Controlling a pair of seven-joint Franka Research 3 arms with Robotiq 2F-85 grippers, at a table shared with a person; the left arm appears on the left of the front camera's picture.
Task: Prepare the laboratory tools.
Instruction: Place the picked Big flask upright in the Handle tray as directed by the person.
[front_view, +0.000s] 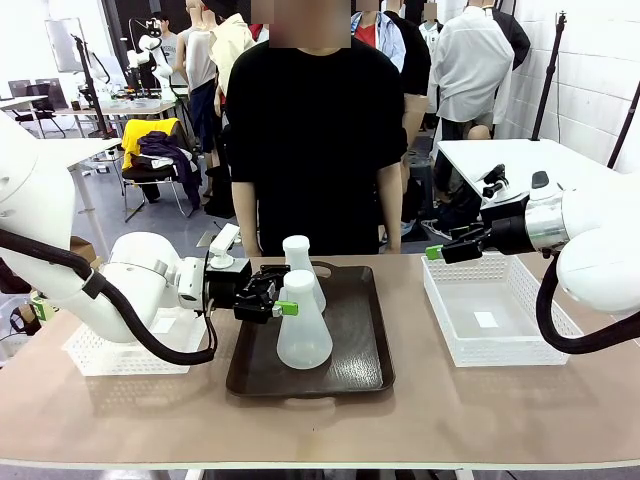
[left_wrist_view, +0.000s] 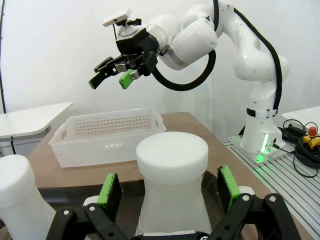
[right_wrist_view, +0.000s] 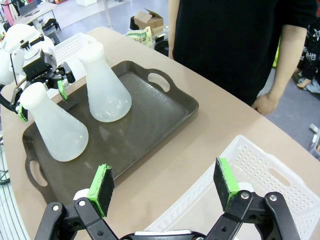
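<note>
Nearest, on the tray, the front flask has its neck between the open left hand pads, ungripped, second flask just beyond; closing comes next, while the right hand hovers open over the basket.

You have bright, even overhead light in all three views. On the worktop, shadows are soft and short; the tray carries a dull sheen, no hard glare. The front view is sharp across the near field. In the left wrist view the near flask is slightly soft and the white wall behind is close to washed out. Both wrist views bend straight lines little, if at all, toward the edges; the basket rim looks about straight.
</note>
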